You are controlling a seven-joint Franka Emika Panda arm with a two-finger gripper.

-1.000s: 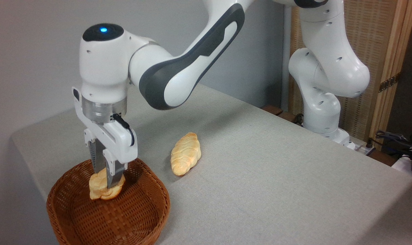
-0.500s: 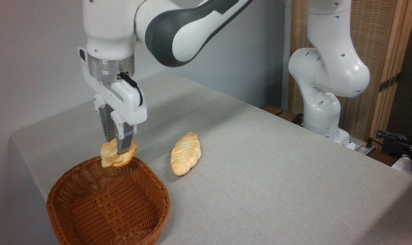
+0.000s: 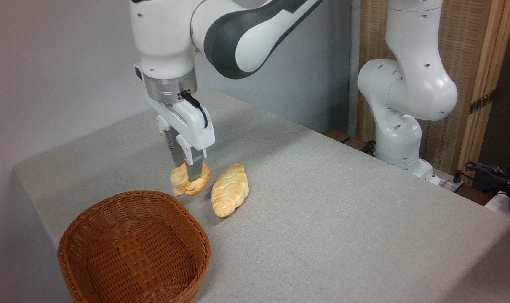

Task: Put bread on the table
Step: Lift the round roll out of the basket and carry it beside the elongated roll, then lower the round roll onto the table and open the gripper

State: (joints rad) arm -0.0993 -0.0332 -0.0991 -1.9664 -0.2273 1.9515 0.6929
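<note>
Grey speckled cloth covers the table [image 3: 343, 219], which runs from the near right corner back to a plain grey wall; a slatted wooden screen stands behind the arm's white base at the far right.

The single fixed camera shows it all. The gripper [image 3: 187, 173] hangs pointing straight down over the cloth, its two fingers drawn in close on the bread [image 3: 189, 182], a small round golden bun pinched from above so that it bulges out on both sides of the near finger. The bun sits directly under the wrist, so the relation that matters is vertical: bread below the fingers, bare cloth below the bread. Whether it already touches the surface cannot be told from this angle.

To the near left is the woven wicker basket [image 3: 133, 248], empty inside; the bun is clear of its far rim and outside it. Immediately right of the bun lies a longer braided loaf [image 3: 229, 189], its long axis running near to far. The two look almost touching, and the gap cannot be judged from here.

By my reading the carry is nearly over, and what is left is a short straight descent and a release. The risk is on the right: spreading fingers or a rolling bun could nudge the loaf.
</note>
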